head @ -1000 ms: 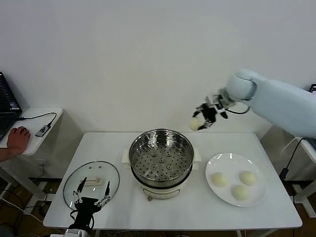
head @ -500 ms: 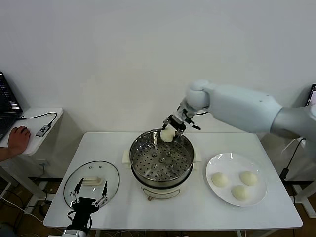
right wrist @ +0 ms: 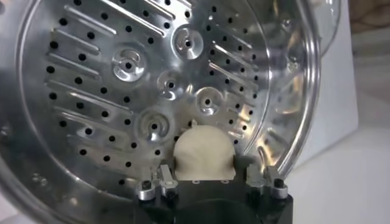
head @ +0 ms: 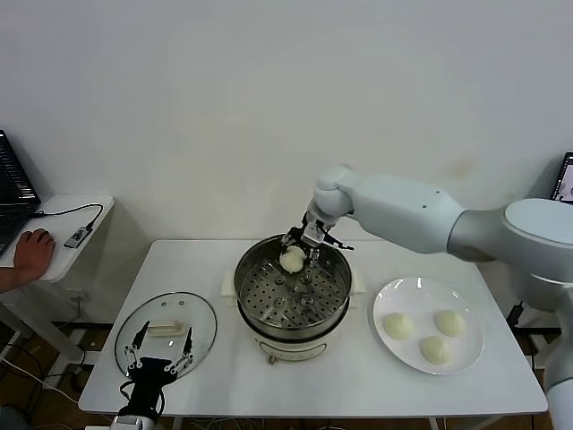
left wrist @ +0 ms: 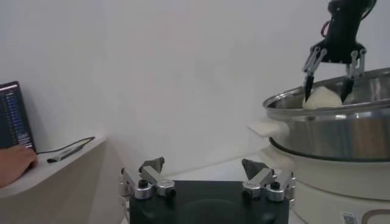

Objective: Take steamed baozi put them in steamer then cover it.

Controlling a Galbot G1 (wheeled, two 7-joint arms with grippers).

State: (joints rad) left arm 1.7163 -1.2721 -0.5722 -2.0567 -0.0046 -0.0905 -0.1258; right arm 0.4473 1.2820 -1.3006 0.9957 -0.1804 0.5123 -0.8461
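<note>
Nearest the robot's body, the left gripper (head: 161,358) hung low at the table's (head: 224,385) front edge, well to the left of the steamer (head: 293,285), its fingers (left wrist: 152,167) spread apart and holding nothing. Just past it the cover (head: 166,333) lay flat on the table, left of the steamer, with its cream handle up. The steamer stood at the table's middle, its perforated tray (right wrist: 122,79) showing inside. To the steamer's right a white plate (head: 428,325) carried three steamed baozi (head: 397,325). Farthest back, the right arm (head: 403,210) reached in from the steamer's right, bent at the wrist and pointing down over the steamer's far rim. The right gripper (head: 295,253) was opening around a fourth baozi (right wrist: 203,155), inside the rim, just above the tray's far side.
</note>
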